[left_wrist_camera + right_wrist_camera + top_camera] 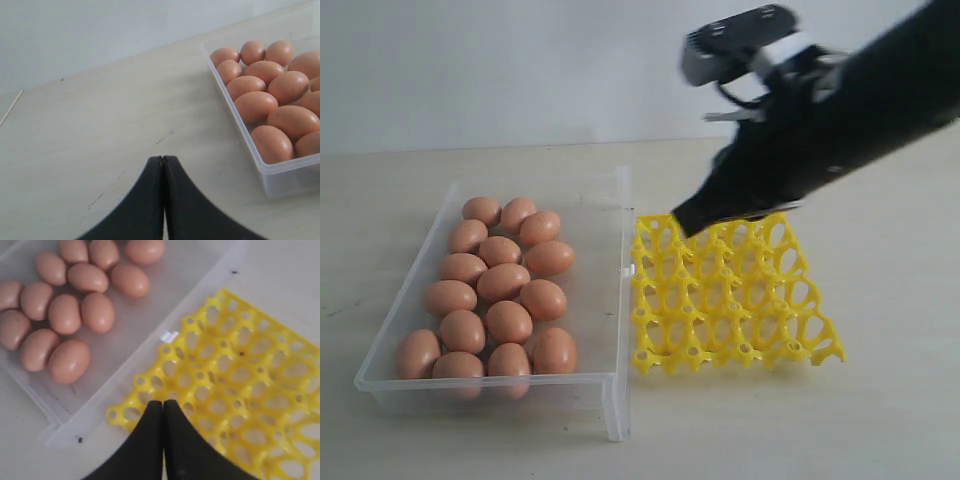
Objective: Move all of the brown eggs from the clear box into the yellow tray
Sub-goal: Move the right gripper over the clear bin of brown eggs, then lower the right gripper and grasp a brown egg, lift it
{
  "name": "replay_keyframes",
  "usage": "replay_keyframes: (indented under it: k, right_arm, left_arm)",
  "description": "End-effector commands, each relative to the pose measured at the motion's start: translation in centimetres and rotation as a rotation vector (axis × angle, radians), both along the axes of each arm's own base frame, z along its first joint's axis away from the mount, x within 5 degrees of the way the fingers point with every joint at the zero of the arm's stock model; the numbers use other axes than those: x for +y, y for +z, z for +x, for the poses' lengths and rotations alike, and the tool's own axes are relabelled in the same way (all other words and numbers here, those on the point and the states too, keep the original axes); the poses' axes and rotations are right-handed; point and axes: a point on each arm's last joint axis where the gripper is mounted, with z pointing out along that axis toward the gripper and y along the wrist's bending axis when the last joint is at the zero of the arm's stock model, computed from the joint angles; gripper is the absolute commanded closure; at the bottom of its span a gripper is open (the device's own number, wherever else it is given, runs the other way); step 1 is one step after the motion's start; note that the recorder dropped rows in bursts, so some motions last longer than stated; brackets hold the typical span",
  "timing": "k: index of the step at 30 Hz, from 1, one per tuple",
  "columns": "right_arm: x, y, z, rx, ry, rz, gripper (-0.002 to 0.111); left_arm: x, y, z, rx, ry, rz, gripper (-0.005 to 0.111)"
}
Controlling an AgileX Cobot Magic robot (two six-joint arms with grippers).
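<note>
Closed and empty, the right gripper (682,222) hangs with its two black fingers pressed flat together and nothing between them. Its tip is poised over the corner of the yellow tray (740,300) that lies nearest the clear box (623,262). Directly beneath the tip are the tray's edge cups. Just past them, on the side away from this arm, runs the long wall of the box, close alongside the tray; whether the two touch I cannot tell.

All sixteen brown eggs (500,283) lie in the box, clustered in the half farther from the right gripper. A bare strip of box floor separates them from the wall next to the tray. Every tray cup that shows is empty, though the arm hides a few at the far edge.

The left gripper (163,159) is likewise closed on nothing, well above the bare table (100,125), with an end of the box ahead of it and apart from it.

By my reading, the task is at its very start. No egg has been moved, and all sixteen are left to carry over.
</note>
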Motion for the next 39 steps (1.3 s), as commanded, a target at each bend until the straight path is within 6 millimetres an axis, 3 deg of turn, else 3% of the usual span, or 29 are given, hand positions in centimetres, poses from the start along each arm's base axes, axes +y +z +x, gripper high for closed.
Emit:
replay_keyframes:
  k: [1,5,10,13,27,39]
  right_arm:
    - [5.7,-2.5,3.2,0.132,0.15,-0.102,0.106]
    - [9.5,-4.1,5.8,0.157,0.318,-0.219,0.09]
    - [12.1,-5.3,9.1,0.096,0.379,-0.265,0.055]
    - [13.3,-6.2,10.6,0.036,0.454,-0.283,0.045]
    - [16.2,-10.7,13.6,-0.118,0.684,-0.284,0.044]
    - [16.1,-13.6,14.7,-0.128,0.66,-0.285,0.044]
  left_arm:
    - [0.0,0.2,0.0,-0.018,-0.001,-0.006,0.107]
    - [0.0,0.2,0.0,-0.018,-0.001,-0.006,0.107]
    - [0.0,0.2,0.0,-0.018,-0.001,-0.006,0.107]
    - [0.0,0.2,0.0,-0.018,-0.001,-0.006,0.107]
    - [0.0,0.2,0.0,-0.018,-0.001,-0.006,0.107]
    - [0.0,0.2,0.0,-0.018,-0.001,-0.006,0.107]
